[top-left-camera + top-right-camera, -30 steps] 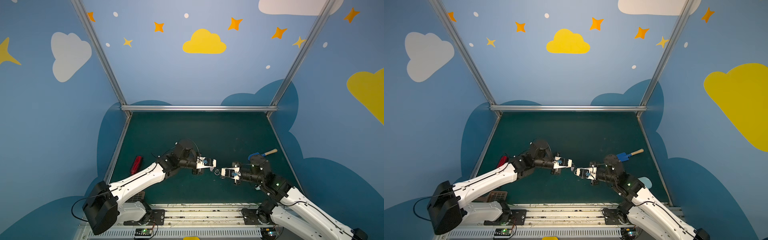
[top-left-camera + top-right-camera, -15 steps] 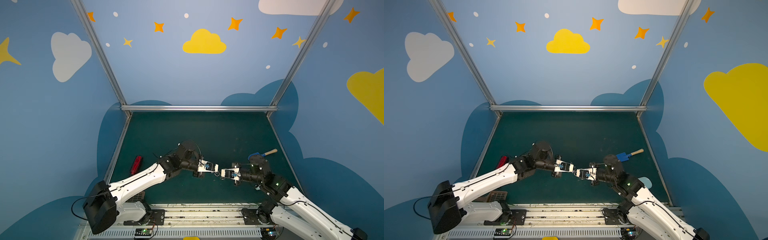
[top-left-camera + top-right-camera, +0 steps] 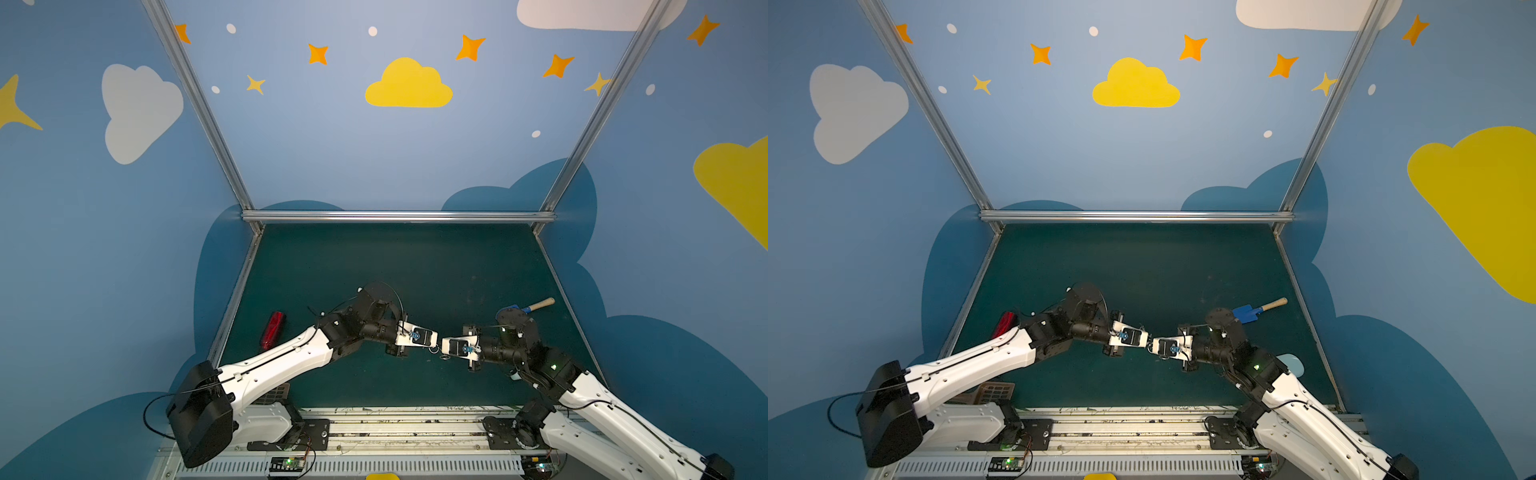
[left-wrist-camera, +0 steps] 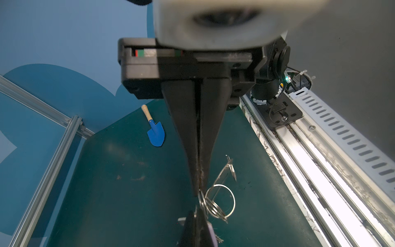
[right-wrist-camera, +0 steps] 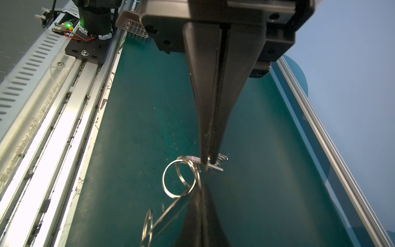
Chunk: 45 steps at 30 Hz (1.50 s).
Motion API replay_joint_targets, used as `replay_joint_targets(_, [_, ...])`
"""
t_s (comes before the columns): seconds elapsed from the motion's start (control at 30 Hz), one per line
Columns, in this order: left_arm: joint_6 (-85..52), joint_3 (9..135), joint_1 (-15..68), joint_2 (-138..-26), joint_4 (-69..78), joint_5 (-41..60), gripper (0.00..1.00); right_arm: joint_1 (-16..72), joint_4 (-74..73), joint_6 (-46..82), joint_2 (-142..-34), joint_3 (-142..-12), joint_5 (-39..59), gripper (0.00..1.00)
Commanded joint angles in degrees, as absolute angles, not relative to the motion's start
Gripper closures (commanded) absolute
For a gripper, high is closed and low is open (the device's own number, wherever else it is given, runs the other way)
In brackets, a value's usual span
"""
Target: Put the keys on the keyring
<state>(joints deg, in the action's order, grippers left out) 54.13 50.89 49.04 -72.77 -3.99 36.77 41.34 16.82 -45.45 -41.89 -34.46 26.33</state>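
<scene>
The keys (image 5: 216, 168), here one small key, were pinched in the tightly closed left gripper, held in the air above the green mat (image 3: 415, 266), right beside the keyring (image 4: 214, 209), whose split rings the equally closed right gripper clamped. A second earlier a small gap separated the two grippers; the left gripper had since swung in until the tips almost met. Threading looked ready to begin, the key seemingly not yet on a ring.
</scene>
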Motion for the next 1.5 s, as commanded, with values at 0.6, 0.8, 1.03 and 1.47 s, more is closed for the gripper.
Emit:
replay_joint_targets(0.6, [64.5,52.4,51.9,-71.5,-9.7,32.9,0.96,40.7,16.5,-42.0,-41.4,-36.4,26.5,1.0])
replay_joint_targets(0.8, [66.3,52.7,53.0,-72.2,-9.4,31.4,0.96,40.8,16.3,-41.9,-41.4,-36.3,27.1,1.0])
replay_joint_targets(1.03, [67.6,52.9,53.8,-72.6,-10.8,31.0,0.96,40.7,14.3,-40.6,-40.2,-35.4,24.8,1.0])
replay_joint_targets(1.47, [65.0,54.2,53.9,-73.4,-11.1,31.7,0.96,40.7,11.5,-43.2,-36.8,-32.7,21.1,1.0])
